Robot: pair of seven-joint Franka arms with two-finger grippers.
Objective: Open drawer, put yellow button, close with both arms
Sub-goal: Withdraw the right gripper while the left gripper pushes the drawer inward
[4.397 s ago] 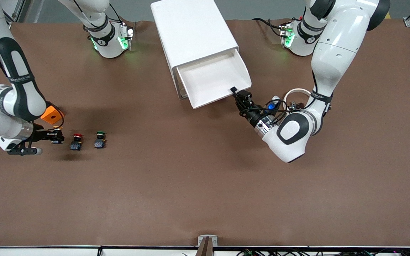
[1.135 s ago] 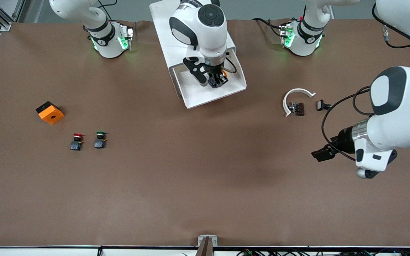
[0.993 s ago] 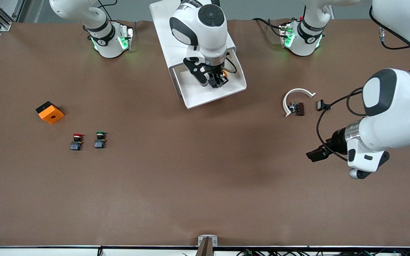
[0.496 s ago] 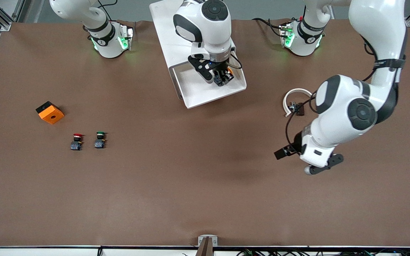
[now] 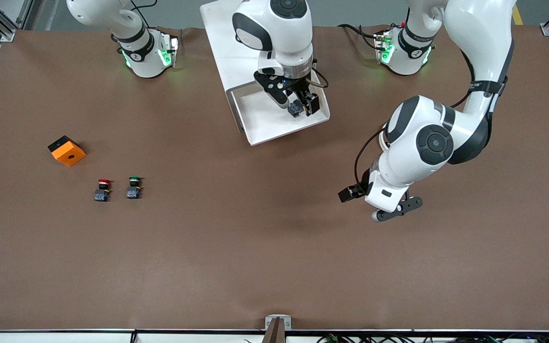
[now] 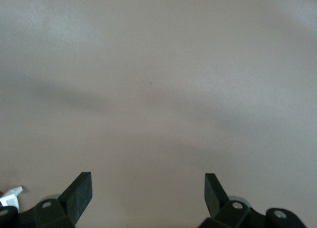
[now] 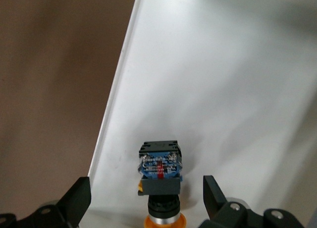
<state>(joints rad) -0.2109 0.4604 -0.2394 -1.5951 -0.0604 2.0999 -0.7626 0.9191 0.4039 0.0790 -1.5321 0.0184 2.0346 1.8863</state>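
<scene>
The drawer [image 5: 279, 114] stands pulled out of the white cabinet [image 5: 250, 43], its white tray exposed. The yellow button [image 7: 159, 181] lies on its side on the tray floor, near one side wall. The right gripper [image 5: 301, 104] hangs directly over it, fingers spread and clear of the button. The left gripper [image 5: 350, 193] is over bare brown table [image 5: 255, 247], fingers spread, nothing held. Closing is not yet done. Risks, in my judgement: the right gripper's fingers catching the tray wall on withdrawal, or uneven pushes from the two arms skewing the light cabinet and jamming the drawer.
</scene>
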